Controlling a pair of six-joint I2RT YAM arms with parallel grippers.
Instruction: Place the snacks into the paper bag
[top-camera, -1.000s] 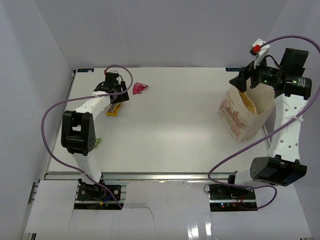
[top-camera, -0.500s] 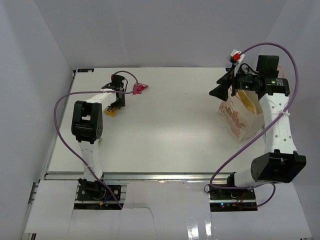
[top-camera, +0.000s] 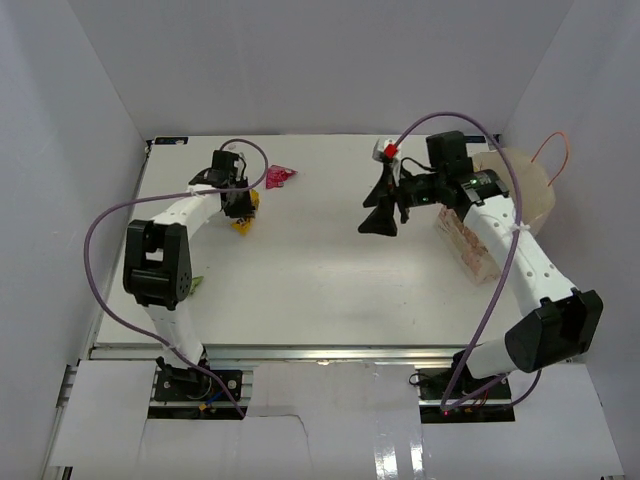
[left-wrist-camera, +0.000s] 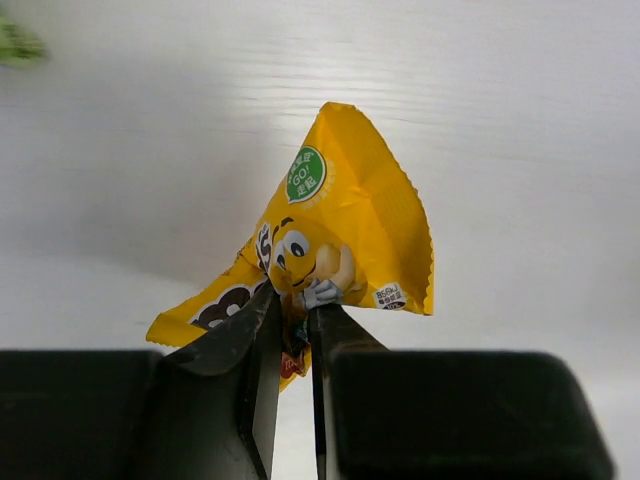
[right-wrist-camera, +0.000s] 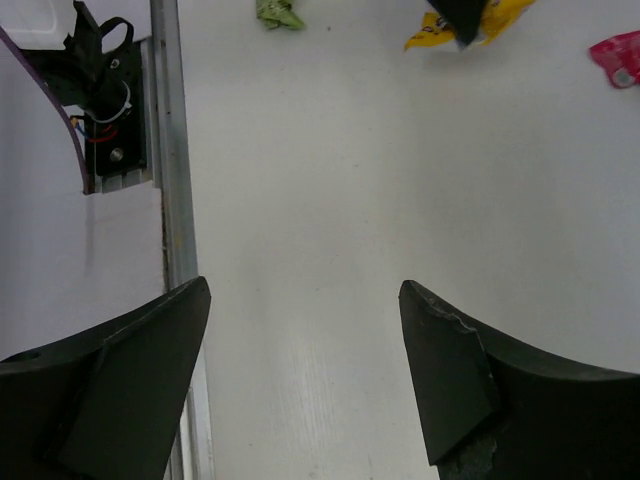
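A yellow candy pack (left-wrist-camera: 340, 235) is pinched at its lower edge between my left gripper's (left-wrist-camera: 293, 312) nearly closed jaws, and it stands crumpled up off the white table. From above, the left gripper (top-camera: 240, 205) and the yellow candy pack (top-camera: 246, 217) are left of centre. A pink wrapper (top-camera: 280, 177) lies just right of them, and a light green packet (top-camera: 196, 283) lies near the left arm. My right gripper (top-camera: 382, 215) hangs open and empty over mid-table, left of the paper bag (top-camera: 520, 180), which stands at the far right. The right gripper (right-wrist-camera: 305, 300) has only bare table between its fingers.
Orange cord handles (top-camera: 550, 155) stick up from the bag beside the right wall. The right wrist view shows the green packet (right-wrist-camera: 280, 12), the pink wrapper (right-wrist-camera: 615, 55), the table's metal edge rail (right-wrist-camera: 165, 150) and the left arm's base mount (right-wrist-camera: 100, 80). White walls enclose the table.
My left gripper has closed on the yellow candy pack, which now stands crumpled in it. The right arm has swung from over the paper bag leftward toward mid-table, still open.
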